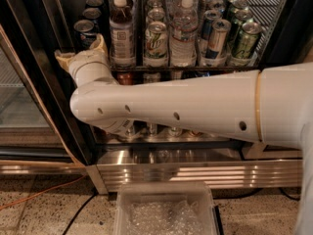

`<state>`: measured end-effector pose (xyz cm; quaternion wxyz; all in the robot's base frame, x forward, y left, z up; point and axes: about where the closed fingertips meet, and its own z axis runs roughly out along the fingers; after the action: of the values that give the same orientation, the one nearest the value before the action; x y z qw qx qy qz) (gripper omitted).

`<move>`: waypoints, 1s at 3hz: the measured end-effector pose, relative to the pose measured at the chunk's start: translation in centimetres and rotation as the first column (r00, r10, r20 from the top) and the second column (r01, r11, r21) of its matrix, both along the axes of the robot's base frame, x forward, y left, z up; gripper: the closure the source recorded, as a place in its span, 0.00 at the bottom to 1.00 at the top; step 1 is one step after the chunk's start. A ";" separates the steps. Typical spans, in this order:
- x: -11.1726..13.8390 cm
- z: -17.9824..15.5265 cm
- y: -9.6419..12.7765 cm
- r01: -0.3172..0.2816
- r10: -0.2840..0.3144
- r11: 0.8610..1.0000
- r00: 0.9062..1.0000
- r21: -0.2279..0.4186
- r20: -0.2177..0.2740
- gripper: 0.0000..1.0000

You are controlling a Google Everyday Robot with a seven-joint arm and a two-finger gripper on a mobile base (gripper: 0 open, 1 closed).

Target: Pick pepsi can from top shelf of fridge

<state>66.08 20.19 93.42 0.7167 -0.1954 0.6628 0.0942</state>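
My claw is up at the left end of the top shelf, just inside the fridge frame. Its two tan fingers are partly closed, most likely stopped by something between them. One tip points left toward the frame and the other points up.

The pepsi can stands right behind the claw, in the gap between the two tips as I see it. Most likely one finger touches it, but I cannot tell whether the other does. More dark cans line up behind it, deeper into the shelf.

Just right of the claw stands a white-capped bottle, and past that a white-and-green can. Further right are the water bottles, a slim blue-and-silver can and, farthest right, the green cans.

The white arm runs from the claw down and across to the right, covering most of the rack below. Only a few can bottoms show under it.

Well below the claw is the ribbed steel base panel, and below that a clear plastic bin sits on the speckled floor. An orange cable trails across the floor down to the claw's left.
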 end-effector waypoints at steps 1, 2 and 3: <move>0.1 0.0 -0.1 0.007 -0.007 1.000 1.000 -0.001 0.004 0.31; 0.3 -0.2 -0.4 0.024 -0.024 1.000 1.000 -0.008 0.008 0.29; 0.4 -0.6 -0.6 0.038 -0.038 0.999 0.999 -0.015 0.006 0.30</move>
<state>66.44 19.61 92.79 0.7187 -0.1883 0.6651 0.0753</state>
